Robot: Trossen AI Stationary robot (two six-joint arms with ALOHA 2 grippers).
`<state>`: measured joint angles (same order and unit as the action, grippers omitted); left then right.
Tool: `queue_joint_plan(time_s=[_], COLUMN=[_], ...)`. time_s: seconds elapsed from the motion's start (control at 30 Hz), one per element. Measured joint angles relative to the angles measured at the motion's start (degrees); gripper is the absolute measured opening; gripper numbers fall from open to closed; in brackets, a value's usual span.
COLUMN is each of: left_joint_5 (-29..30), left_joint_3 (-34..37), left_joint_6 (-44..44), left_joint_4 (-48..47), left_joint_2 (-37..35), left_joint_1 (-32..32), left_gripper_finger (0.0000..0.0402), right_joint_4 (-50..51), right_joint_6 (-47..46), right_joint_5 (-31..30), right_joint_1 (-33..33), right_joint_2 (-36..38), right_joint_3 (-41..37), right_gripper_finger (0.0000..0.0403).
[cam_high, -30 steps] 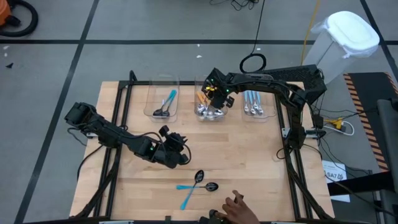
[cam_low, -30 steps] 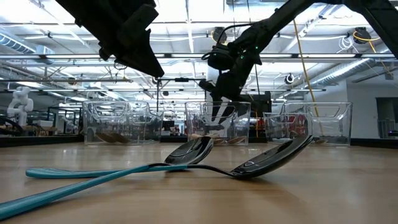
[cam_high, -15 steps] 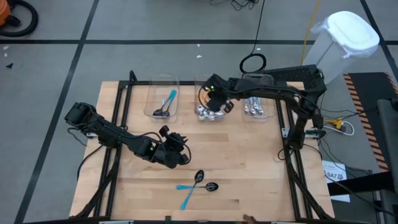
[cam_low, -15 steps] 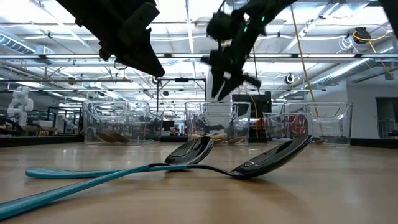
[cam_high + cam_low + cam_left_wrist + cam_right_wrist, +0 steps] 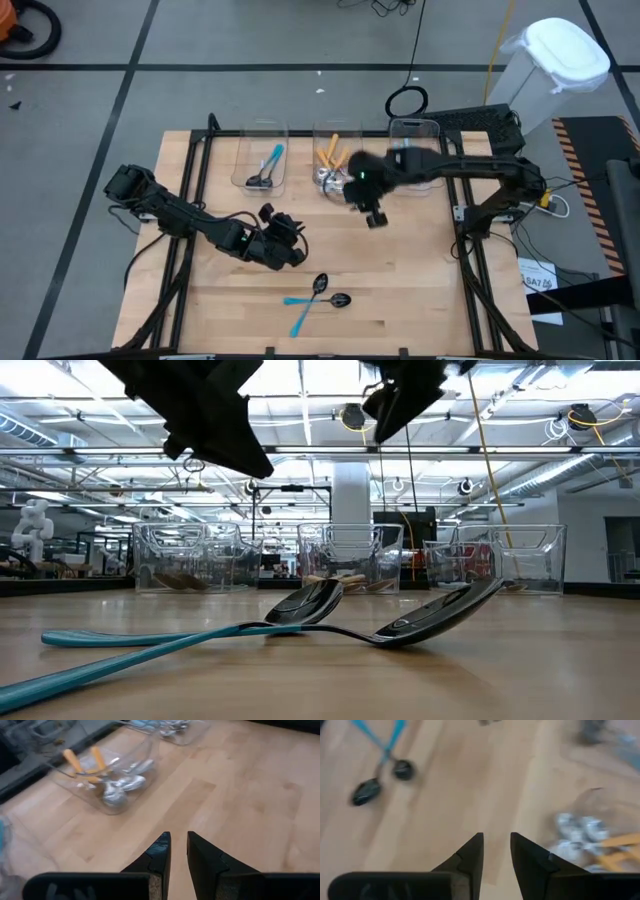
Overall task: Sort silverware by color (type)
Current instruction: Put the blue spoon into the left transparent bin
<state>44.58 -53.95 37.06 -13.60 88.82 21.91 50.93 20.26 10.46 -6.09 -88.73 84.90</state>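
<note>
Your right gripper [image 5: 373, 215] just left the middle bin [image 5: 334, 165], orange spoon dropped off, fingers a narrow gap apart, holding nothing. It's now mid-table, heading toward the front. Two teal spoons [image 5: 318, 294] lie crossed near the table's [image 5: 420, 290] front edge, w/ bare wood all round. Left gripper [image 5: 283, 251] hovers just behind them, fingers nearly together, empty.

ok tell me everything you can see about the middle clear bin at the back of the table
The middle bin is a clear, plastic-looking, open-topped box standing upright on the wooden table, between two similar bins along the far edge. Inside lie orange-handled spoons with shiny silver bowls, piled loosely, handles leaning against the walls. Nothing grips or touches it: the right gripper hangs over bare table nearer the front, empty.
</note>
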Motion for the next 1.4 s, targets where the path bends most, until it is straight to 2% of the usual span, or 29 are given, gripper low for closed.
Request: queue_joint_plan(time_s=[0.1, 0.33, 0.47, 0.73, 0.93, 1.0, 1.13, 1.2, 1.4], left_joint_5=[-1.6, -3.95, -7.26, -7.88, -7.15, -6.31, -4.16, -2.43, -2.68], left_joint_3=[0.0, 0.0, 0.0, 0.0, -0.25, -2.55, -10.72, -16.04, -32.39], left_joint_6=[-0.34, -0.53, -1.53, -6.26, -8.11, -8.05, -7.31, -4.44, 15.19], left_joint_4=[1.81, 5.18, 6.82, 14.31, 21.26, 21.07, 14.88, 8.02, -17.09], left_joint_2=[0.82, 4.09, 4.5, 4.53, 9.02, 12.29, 20.19, 23.9, 32.34], left_joint_1=[0.84, 4.55, 6.76, 12.91, 17.97, 19.19, 20.72, 20.94, 20.83], left_gripper_finger=[0.0063, 0.0063, 0.0063, 0.0063, 0.0063, 0.0063, 0.0063, 0.0063, 0.0063], right_joint_4=[0.95, -9.18, -18.64, -39.57, -49.06, -51.16, -53.83, -54.52, -55.1], right_joint_6=[-4.19, -10.76, -16.91, -26.47, -28.99, -29.27, -30.8, -32.48, -36.98], right_joint_5=[-1.26, -2.23, -7.95, -20.04, -26.3, -28.61, -30.42, -31.72, -35.85], right_joint_1=[4.43, 13.4, 18.82, 30.21, 36.71, 38.44, 41.48, 42.95, 47.39], right_joint_2=[0.04, 0.02, -0.04, -0.02, 0.0, 0.0, 0.0, 0.0, 0.0], right_joint_3=[-0.66, -10.26, -18.55, -31.34, -34.89, -35.1, -35.1, -35.12, -35.11], right_gripper_finger=[0.0091, 0.0091, 0.0091, 0.0091, 0.0091, 0.0091, 0.0091, 0.0091, 0.0091])
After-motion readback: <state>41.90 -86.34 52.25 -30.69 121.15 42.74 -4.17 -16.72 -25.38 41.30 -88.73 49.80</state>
